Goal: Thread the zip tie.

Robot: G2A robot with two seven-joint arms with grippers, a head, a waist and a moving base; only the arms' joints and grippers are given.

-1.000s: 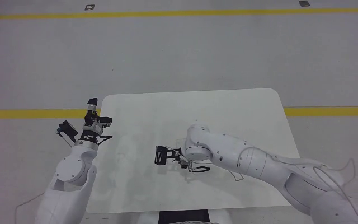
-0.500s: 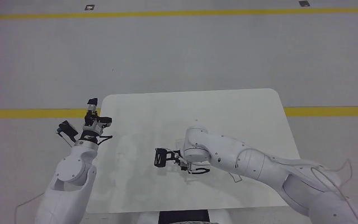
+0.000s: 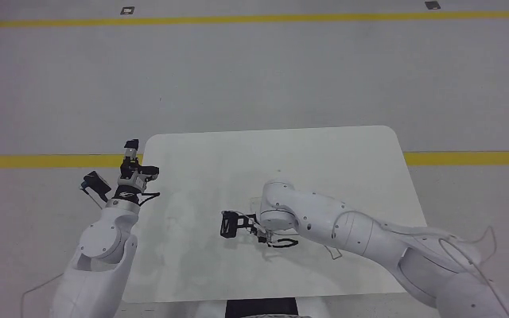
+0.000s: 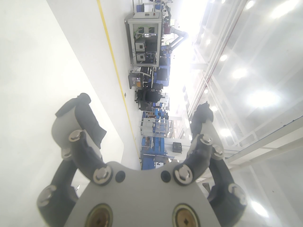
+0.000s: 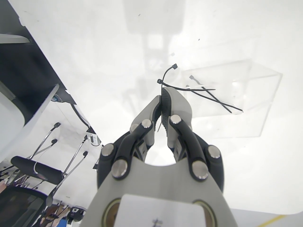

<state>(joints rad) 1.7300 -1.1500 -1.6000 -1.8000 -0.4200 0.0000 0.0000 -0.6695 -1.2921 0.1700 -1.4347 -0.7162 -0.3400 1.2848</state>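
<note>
One thin, springy zip tie [image 5: 165, 75], pinched in the right gripper [image 5: 162, 94] mid-frame, seems slippery; grip near its tail.

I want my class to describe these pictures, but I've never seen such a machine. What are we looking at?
It is a two-armed robot at a white table. One picture looks down from above; the other two come from a camera on each wrist. The right tool is shut on a black zip tie, whose head sticks out past the tips. Beyond it, a clear box on the table holds more zip ties. The left tool is open and empty, beside the table's edge.
</note>
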